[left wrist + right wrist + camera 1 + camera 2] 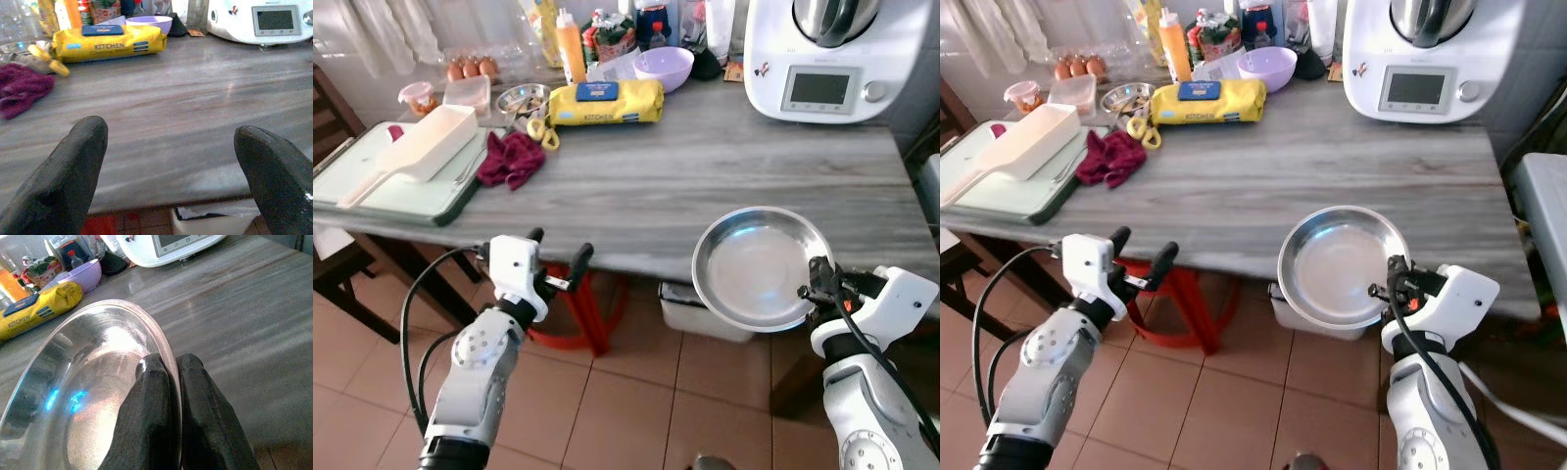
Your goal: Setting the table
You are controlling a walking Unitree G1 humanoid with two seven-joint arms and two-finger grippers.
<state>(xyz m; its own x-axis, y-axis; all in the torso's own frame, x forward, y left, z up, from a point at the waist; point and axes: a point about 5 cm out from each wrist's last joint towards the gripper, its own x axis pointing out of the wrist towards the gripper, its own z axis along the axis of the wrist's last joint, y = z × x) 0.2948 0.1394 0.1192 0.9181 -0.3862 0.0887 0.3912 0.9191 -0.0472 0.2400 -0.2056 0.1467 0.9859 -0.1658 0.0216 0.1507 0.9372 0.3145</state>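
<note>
My right gripper has its jaws pinching the rim of the shiny round steel plate, held over the near edge of the grey wood-grain tabletop. My left gripper waits with jaws spread. I should carry the plate forward, level it, lower it flat, then release.

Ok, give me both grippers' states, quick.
Left gripper: open, empty.
Right gripper: shut on the steel plate rim.
</note>
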